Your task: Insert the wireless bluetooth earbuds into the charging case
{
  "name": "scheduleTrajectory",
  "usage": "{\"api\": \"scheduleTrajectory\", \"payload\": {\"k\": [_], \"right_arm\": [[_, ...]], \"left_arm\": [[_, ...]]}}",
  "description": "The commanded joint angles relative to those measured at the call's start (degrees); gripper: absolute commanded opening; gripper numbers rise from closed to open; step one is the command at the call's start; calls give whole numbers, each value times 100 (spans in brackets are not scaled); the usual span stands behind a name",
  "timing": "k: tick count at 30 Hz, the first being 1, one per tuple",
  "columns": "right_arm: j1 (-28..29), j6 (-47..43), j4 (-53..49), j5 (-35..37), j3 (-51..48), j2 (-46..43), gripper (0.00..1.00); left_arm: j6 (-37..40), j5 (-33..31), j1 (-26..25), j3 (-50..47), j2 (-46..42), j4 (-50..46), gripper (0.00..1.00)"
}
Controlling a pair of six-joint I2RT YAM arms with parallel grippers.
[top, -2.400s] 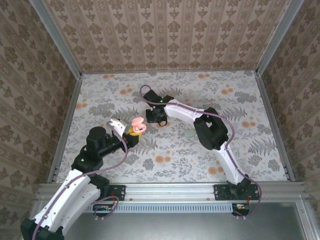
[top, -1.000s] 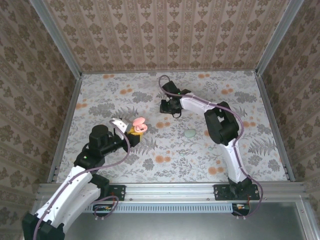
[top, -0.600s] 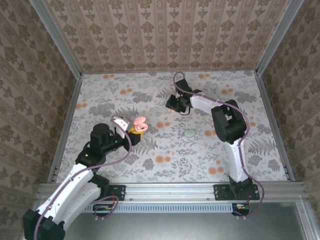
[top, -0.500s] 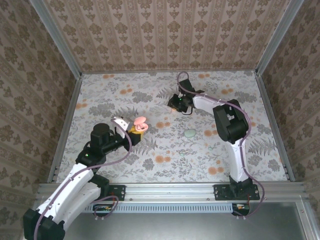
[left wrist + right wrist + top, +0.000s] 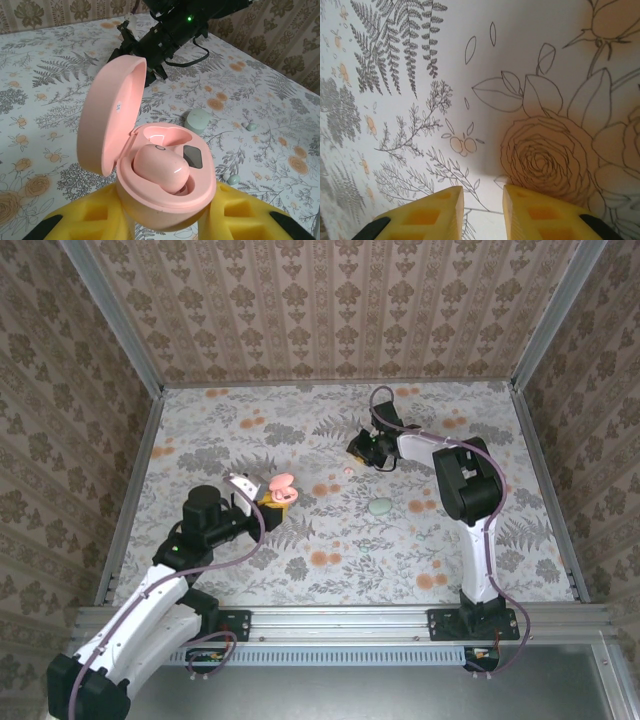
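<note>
The pink charging case [image 5: 165,200] stands open, its lid [image 5: 107,110] tipped up to the left. My left gripper [image 5: 165,222] is shut on its base between yellow fingers [image 5: 75,222]. One pink earbud [image 5: 160,167] sits in the near slot; the far slot [image 5: 162,136] is bare. From above, the case [image 5: 281,486] is left of centre, at the left gripper [image 5: 268,497]. My right gripper [image 5: 362,448] hovers low over the far middle of the table. Its fingers [image 5: 427,215] stand slightly apart over the printed cloth with nothing between them. A small pale speck [image 5: 349,470] lies just in front of it; I cannot tell what it is.
A round mint-green piece [image 5: 380,507] lies right of centre, also seen past the case [image 5: 197,120]. Two tiny mint bits [image 5: 251,126] [image 5: 232,179] lie near it. The right arm [image 5: 170,35] crosses the far table. Wallpapered walls [image 5: 330,310] enclose the floral table [image 5: 330,570].
The right arm has swung rightward and toward the back, away from the case. The left gripper has kept the open case where it was.
</note>
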Motion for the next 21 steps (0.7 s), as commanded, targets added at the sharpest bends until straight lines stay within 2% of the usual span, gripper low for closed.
{"api": "scheduleTrajectory", "payload": {"k": [1, 8, 16, 21], "right_arm": [[124, -944, -957, 604, 392, -369, 28], [384, -1579, -1726, 1064, 561, -610, 28], [813, -572, -2286, 1319, 631, -571, 27], [1026, -659, -2741, 1523, 1115, -225, 30]], "left_arm": [[-35, 123, 44, 97, -4, 195, 0], [-28, 104, 44, 73, 7, 215, 0], [-53, 185, 46, 103, 194, 359, 0], [1, 215, 47, 124, 180, 291, 0]]}}
